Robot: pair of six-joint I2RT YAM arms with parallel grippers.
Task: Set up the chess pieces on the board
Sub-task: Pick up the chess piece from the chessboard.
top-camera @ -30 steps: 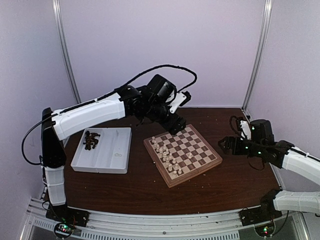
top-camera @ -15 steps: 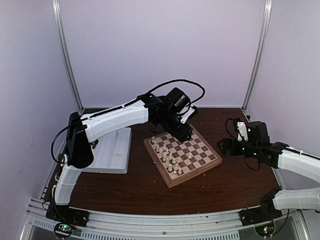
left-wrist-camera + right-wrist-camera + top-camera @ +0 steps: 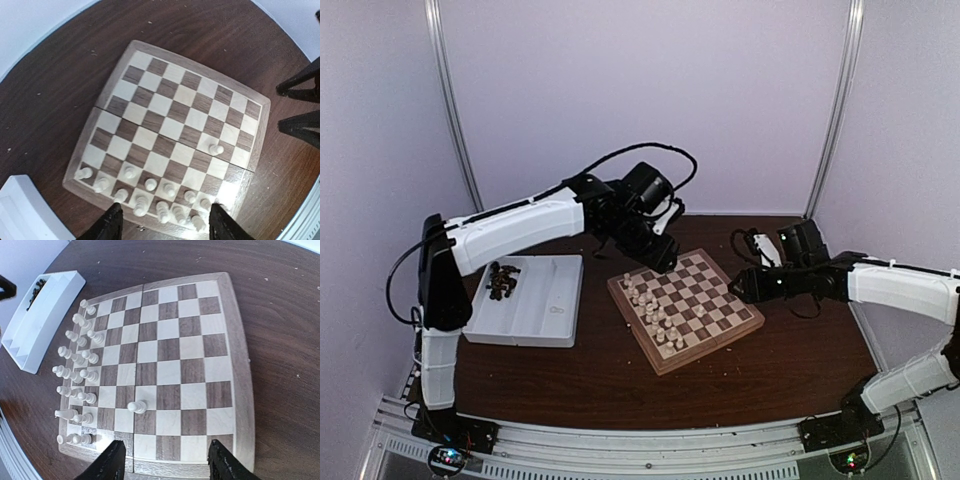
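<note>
Brown table (image 3: 620,385) in a pale booth | board (image 3: 685,310) mid-table, cream pieces (image 3: 650,315) along its tray-side edge, one pawn (image 3: 136,406) stray mid-board | dark pieces (image 3: 502,280) in tray (image 3: 535,318) beside board | left gripper (image 3: 166,215), right gripper (image 3: 165,455) near board — fingers spread, empty | your next move, likely: reach the tray for the dark pieces.

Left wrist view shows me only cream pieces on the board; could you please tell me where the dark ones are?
Observer: The dark pieces lie heaped in the far left corner of the white tray, which sits left of the board.
Operator: Thank you. Are the two black prongs at my right edge the other arm?
Observer: Yes, that is the right gripper. Its own camera shows its jaws apart with nothing between them, looking across the board at the cream rows.
</note>
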